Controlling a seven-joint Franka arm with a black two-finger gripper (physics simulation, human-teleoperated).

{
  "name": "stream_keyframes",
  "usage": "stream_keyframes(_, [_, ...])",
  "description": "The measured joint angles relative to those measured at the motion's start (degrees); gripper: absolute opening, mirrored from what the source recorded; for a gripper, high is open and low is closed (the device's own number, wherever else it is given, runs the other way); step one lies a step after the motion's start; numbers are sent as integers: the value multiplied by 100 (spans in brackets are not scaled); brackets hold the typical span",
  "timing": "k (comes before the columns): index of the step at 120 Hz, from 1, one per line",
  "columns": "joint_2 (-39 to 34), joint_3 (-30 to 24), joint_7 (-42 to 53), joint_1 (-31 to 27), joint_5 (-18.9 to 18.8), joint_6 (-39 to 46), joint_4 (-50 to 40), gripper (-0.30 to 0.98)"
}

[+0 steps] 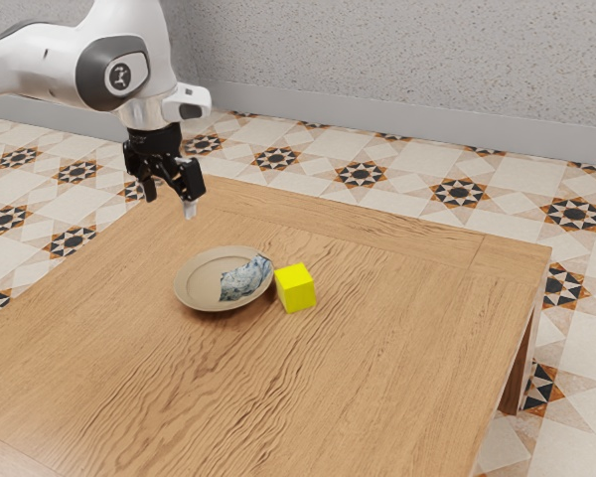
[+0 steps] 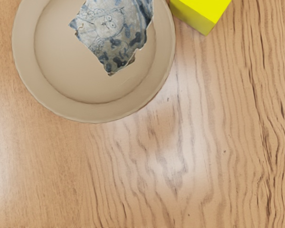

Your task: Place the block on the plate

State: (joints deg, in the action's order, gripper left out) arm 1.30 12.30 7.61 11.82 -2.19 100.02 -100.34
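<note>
The gripper (image 1: 169, 202) hangs above the table (image 1: 377, 368) with its two fingers spread well apart and nothing between them. The yellow block (image 1: 296, 288) stands on the tabletop just beside the plate (image 1: 204, 281), on the side towards the exterior view's right; whether it touches the rim, I cannot tell. What the coming move turns on is that the block lies lower than the gripper and farther out along the arm's reach, with the plate roughly between the two. So the hand probably needs to travel outward past the plate before it comes down; dropping straight from here would miss the block. The block looks like a cube with no long axis, so its faces, rather than its length, should set the turn of the wrist. A finger lowered on the plate side could catch the rim, so gripping the faces that run clear of it seems safer. A patterned scrap (image 1: 245, 279) lies in the plate, where it could tilt the block once placed.
</note>
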Motion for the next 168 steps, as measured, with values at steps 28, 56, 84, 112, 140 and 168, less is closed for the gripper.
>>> stream_keyframes(28, [433, -204, 113, -203, -9, 68, 140, 69])
stream_keyframes(56, [1514, -817, 202, -4, 3, 272, 834, 69])
stream_keyframes(84, [2885, -1682, 581, -479, -29, 754, 1958, 69])
stream_keyframes(112, [4267, -2828, 1134, -1164, -572, 992, 3396, 69])
stream_keyframes(140, [4590, -2678, 1530, -1228, -1013, 1188, 3676, 69])
stream_keyframes(168, [4635, -2649, 1695, -1283, -1100, 1269, 3479, 69])
